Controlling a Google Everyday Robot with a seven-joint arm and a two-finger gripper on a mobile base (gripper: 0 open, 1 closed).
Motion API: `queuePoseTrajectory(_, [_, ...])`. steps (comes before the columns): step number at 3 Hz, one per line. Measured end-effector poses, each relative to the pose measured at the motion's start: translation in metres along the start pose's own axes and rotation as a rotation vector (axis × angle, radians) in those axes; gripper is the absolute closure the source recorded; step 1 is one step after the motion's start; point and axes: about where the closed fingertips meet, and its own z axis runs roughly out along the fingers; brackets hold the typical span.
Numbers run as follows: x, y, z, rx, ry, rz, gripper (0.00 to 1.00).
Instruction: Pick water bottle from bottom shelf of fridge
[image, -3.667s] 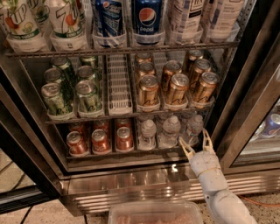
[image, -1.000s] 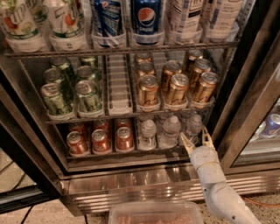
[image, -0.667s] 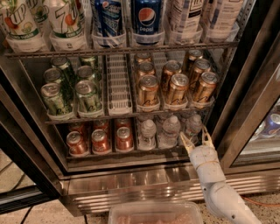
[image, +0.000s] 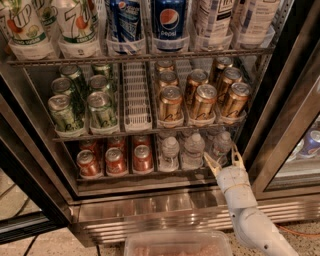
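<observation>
The fridge (image: 165, 210) stands open before me with wire shelves. On the bottom shelf (image: 150, 176), three small clear water bottles with white caps stand at the right: one on the left (image: 170, 153), one in the middle (image: 193, 150), one on the right (image: 221, 145). My gripper (image: 223, 157) is open at the shelf's front right. Its fingers flank the lower part of the rightmost water bottle, just in front of it. The white arm (image: 250, 220) rises from the lower right.
Three orange-red cans (image: 116, 161) stand left on the bottom shelf. Green cans (image: 82, 105) and gold cans (image: 202, 100) fill the tier above, tall soda bottles (image: 167, 20) the top. The black-edged door frame (image: 285, 115) stands close right of the gripper. A clear plastic bin (image: 177, 243) lies below.
Over the last second the gripper has opened slightly wider. Since 3.7 seconds ago the gripper has shifted slightly forward toward the rightmost water bottle.
</observation>
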Motion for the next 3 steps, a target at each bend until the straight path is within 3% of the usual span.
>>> queuePoseTrajectory(1, [-0.0028,0.0009,-0.0001,0.000,0.000,0.000,0.29])
queuePoseTrajectory(3, [-0.0028,0.0009,0.0000,0.000,0.000,0.000,0.71])
